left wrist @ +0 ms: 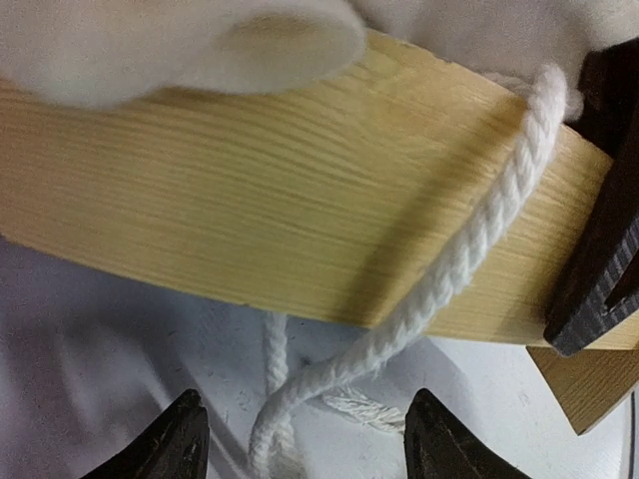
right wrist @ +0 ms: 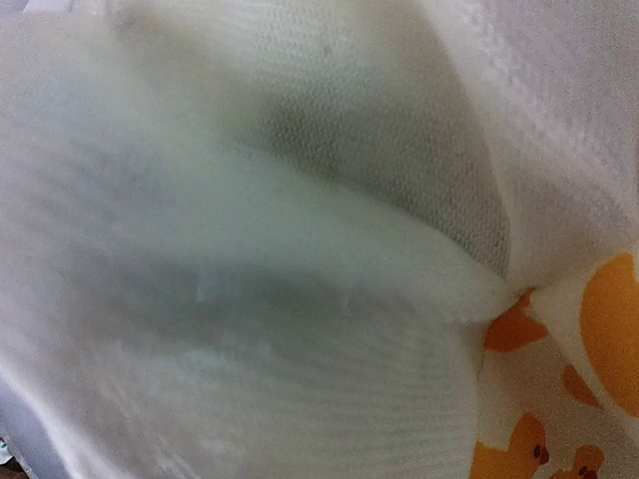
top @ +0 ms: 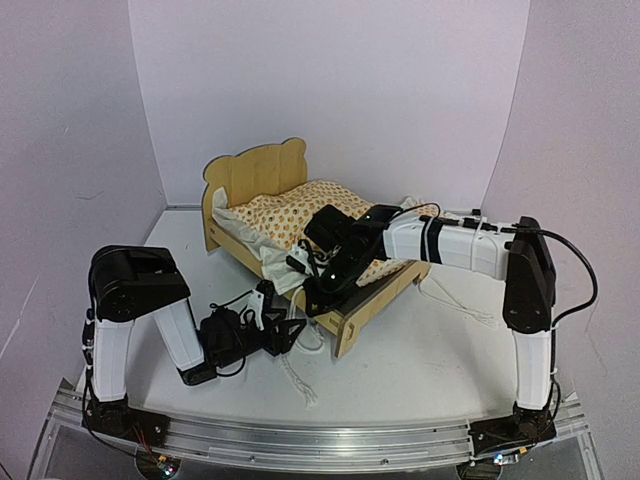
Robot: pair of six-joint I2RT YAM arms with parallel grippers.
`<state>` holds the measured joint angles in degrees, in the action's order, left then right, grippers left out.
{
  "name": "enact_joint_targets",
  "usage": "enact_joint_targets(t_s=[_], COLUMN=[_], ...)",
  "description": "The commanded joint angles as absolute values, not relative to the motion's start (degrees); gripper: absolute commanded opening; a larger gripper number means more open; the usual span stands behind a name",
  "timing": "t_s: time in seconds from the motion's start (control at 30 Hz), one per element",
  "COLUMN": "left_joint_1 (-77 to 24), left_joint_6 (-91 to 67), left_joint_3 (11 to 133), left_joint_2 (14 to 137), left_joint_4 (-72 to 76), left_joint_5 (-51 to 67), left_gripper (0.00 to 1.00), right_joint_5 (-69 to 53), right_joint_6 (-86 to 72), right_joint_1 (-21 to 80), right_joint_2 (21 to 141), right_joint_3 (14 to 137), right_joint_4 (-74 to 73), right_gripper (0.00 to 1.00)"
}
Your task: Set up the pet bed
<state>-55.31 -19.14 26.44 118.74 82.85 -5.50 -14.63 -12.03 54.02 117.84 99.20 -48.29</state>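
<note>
White ruffle [right wrist: 250, 329] pressed against right claw [top: 315, 290]; its state cannot be told. Left claw [left wrist: 312, 449] open, rope [left wrist: 469, 259] between fingertips, pet bed [left wrist: 250, 220] rail just ahead.

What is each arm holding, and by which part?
Left gripper: nothing; jaws open beside the pet bed rail, white cord loose between them. Right gripper: at the pet bed's side rail; hold cannot be told.

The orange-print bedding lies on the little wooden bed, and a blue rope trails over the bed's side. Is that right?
Not quite. The rope is white, not blue; the left wrist view shows it plainly. The rest holds: the orange-print bedding lies on the pet bed, and the rope trails over the bed's side.
</note>
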Motion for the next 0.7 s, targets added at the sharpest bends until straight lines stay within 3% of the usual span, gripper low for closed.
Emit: enact_joint_targets(t_s=[0.0, 0.1, 0.3, 0.53, 0.67], left_joint_1=[-54.9, -54.9, -56.0, -64.1, -69.7], left_joint_6=[-16.2, -15.5, -14.3, -19.5, -21.8], left_joint_3=[28.7, 28.9, 26.3, 20.7, 20.6], left_joint_2=[122.1, 122.9, 117.6, 102.9, 100.6], left_joint_4=[87.4, 87.2, 84.0, 76.0, 71.0], left_joint_5=[-4.2, -2.8, 0.7, 0.6, -0.7], left_gripper=[0.49, 0.31, 0.03, 0.0, 0.0], right_joint_5=[-35.4, -35.4, -35.5, -35.1, -29.5], right_joint_6=[-15.6, -15.2, -13.4, -6.3, -4.9], right_joint_1=[53.5, 53.2, 53.2, 53.3, 53.8], right_joint_2=[114.4, 115.0, 116.6, 121.5, 123.1], right_joint_3=[102.9, 103.4, 104.9, 105.7, 104.7], right_joint_4=[-43.5, -43.6, -43.5, -43.2, -43.4], right_gripper=[0.0, 0.0, 0.0, 0.0, 0.01])
